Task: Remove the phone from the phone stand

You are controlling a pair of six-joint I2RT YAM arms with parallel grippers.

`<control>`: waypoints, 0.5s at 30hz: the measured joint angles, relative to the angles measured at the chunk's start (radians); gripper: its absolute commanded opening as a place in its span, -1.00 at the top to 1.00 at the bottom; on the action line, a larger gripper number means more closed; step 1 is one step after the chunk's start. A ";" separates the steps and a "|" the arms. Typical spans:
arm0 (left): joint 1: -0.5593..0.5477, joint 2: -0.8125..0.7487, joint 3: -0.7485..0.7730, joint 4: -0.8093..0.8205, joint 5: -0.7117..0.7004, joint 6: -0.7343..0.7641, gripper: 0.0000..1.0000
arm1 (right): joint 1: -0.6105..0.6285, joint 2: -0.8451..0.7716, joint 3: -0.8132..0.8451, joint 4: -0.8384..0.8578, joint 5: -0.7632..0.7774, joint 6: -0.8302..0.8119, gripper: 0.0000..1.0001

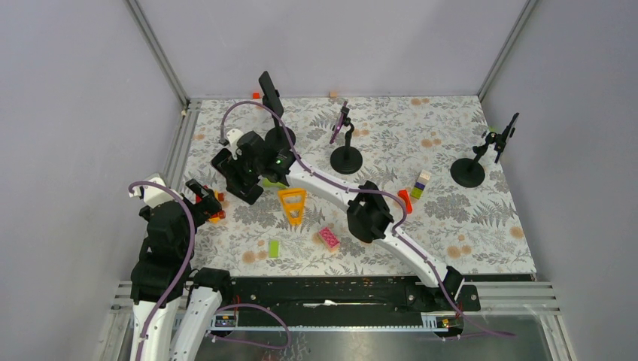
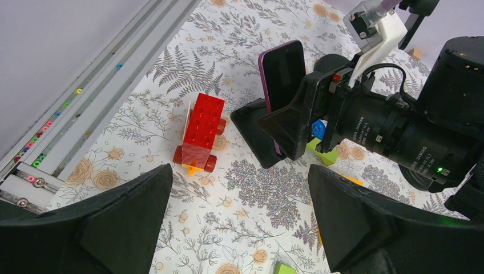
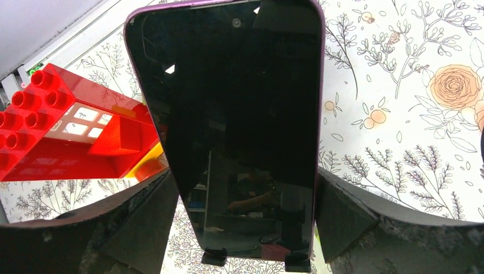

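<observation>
A dark phone with a purple rim [image 3: 234, 114] stands upright between my right gripper's fingers. It also shows in the left wrist view [image 2: 282, 71], low over the table. My right gripper [image 3: 242, 228] is closing on the phone's two long edges; it also appears in the top view [image 1: 239, 180]. The nearest phone stand [image 1: 280, 139] stands just behind it, its black holder [image 1: 269, 92] raised and apart from the gripper. My left gripper [image 2: 240, 228] is open and empty above the table, facing the phone.
A red brick vehicle [image 2: 200, 131] sits left of the phone. Two more stands [image 1: 346, 158] [image 1: 468, 171] carry phones at the back. An orange triangle piece [image 1: 292, 204], a pink brick [image 1: 329, 238] and a green brick [image 1: 274, 247] lie mid-table. A metal rail [image 2: 68, 114] runs along the left.
</observation>
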 measured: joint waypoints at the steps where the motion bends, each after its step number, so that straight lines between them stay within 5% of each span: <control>1: 0.000 0.000 0.000 0.000 0.000 0.000 -0.97 | 0.002 0.001 0.000 0.000 0.002 -0.001 -0.67; 9: 0.000 0.001 0.000 0.000 0.000 0.000 -0.97 | 0.008 0.001 0.000 0.002 0.021 -0.015 -0.35; 15: 0.000 0.001 0.000 0.000 0.000 0.000 -0.97 | 0.014 0.001 -0.002 0.026 0.037 -0.025 -0.31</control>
